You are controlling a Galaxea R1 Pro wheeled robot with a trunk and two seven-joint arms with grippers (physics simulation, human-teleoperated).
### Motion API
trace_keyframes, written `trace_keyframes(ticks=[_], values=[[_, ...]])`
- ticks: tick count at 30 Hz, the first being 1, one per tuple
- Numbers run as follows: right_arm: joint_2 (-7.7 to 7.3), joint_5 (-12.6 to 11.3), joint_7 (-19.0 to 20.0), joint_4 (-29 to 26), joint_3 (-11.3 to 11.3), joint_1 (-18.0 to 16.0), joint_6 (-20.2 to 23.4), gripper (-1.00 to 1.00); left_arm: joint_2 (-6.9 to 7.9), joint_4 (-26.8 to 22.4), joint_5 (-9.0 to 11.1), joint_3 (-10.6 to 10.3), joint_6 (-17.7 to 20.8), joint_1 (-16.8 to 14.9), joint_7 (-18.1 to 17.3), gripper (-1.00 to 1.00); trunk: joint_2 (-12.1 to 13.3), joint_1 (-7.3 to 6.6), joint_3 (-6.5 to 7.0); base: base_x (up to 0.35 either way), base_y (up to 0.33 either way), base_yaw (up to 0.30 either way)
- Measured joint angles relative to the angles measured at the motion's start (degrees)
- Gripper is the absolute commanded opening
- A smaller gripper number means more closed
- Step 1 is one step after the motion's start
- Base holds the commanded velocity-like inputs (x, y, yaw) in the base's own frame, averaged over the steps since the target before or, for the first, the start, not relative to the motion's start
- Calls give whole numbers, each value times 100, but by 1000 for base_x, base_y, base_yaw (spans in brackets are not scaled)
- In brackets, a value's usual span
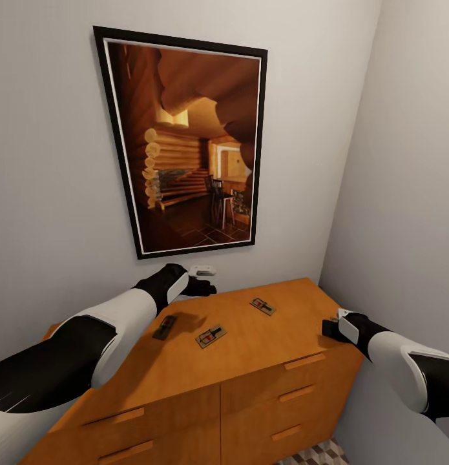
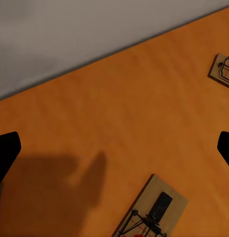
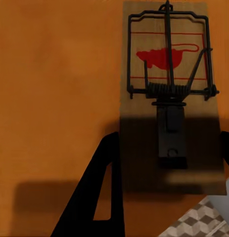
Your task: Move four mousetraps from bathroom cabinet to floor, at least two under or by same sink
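Left gripper (image 1: 199, 286) hovers spread above the low orange-brown wooden cabinet (image 1: 250, 361); right gripper (image 1: 333, 326) at its right edge straddles a flat brown wooden mousetrap (image 3: 168, 94), grip unclear. Four mousetraps (image 1: 210, 336) lie on top.

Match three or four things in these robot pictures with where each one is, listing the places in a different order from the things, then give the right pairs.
Things:
1. framed picture
2. mousetrap with a red mark
3. left gripper
4. patterned floor tiles

Places:
A. above the back of the cabinet top, near the wall
B. below the cabinet's front, lower right in the head view
C. on the wall above the cabinet
D. flat on the cabinet top between the right gripper's fingers

Pairs: 1-C, 2-D, 3-A, 4-B
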Motion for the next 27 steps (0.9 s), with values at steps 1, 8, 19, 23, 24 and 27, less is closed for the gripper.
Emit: trace_keyframes(ticks=[1,8,19,23,24,27], values=[[-3,12,-2,3,-5,0,-3,-100,0,0,5,-2,-2,0,2,100,0,0,0,0,0,0],[-27,76,5,-35,-13,4,40,-100,0,-9,6,-6,-2,-1,10,100,2,1,-2,0,0,0],[-10,70,52,-3670,-83,-9,2833,-100,0,-139,14,-7,4,-1,11,100,2,1,-2,0,0,0],[-21,69,68,-3683,-87,-9,2835,-100,0,-140,14,-7,4,-1,10,100,2,1,-2,0,0,0],[-22,69,72,-3684,-88,-9,2835,-100,0,-140,14,-7,4,-1,10,100,2,1,-2,0,0,0],[-25,69,79,-3686,-86,-9,2834,-100,0,-140,14,-7,4,-1,15,100,2,1,-2,0,0,0]])
